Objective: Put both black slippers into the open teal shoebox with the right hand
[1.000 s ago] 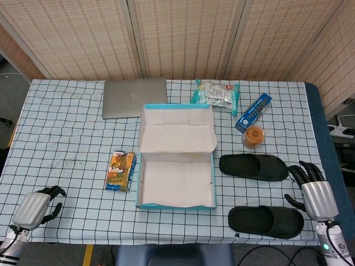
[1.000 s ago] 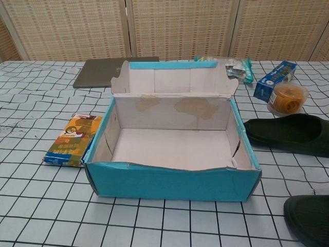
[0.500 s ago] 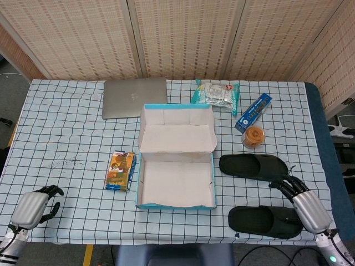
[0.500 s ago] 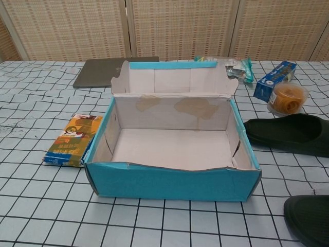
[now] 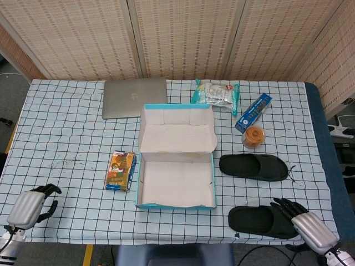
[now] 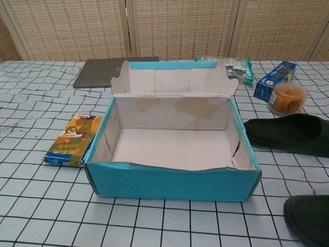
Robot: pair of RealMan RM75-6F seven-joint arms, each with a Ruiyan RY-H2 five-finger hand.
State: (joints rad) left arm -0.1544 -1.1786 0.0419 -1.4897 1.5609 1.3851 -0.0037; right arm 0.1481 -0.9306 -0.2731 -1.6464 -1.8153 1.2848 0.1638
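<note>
Two black slippers lie right of the open teal shoebox (image 5: 175, 206), which holds nothing. The far slipper (image 5: 253, 167) is level with the box's middle; the near slipper (image 5: 259, 220) lies by the table's front edge. My right hand (image 5: 306, 226) sits at the near slipper's right end, its dark fingers (image 5: 286, 209) spread over that end and holding nothing. My left hand (image 5: 29, 205) hovers at the front left corner, fingers curled in on nothing. The chest view shows the shoebox (image 6: 172, 182), the far slipper (image 6: 288, 134) and part of the near slipper (image 6: 311, 218), but no hands.
A snack packet (image 5: 120, 170) lies left of the box. Behind the box are a grey laptop (image 5: 134, 97) and a plastic bag (image 5: 216, 93). A blue carton (image 5: 253, 112) and an orange tub (image 5: 254, 136) stand behind the far slipper.
My right hand has moved toward the front edge, from beside the far slipper to the near slipper's right end. My left hand has moved slightly to the left.
</note>
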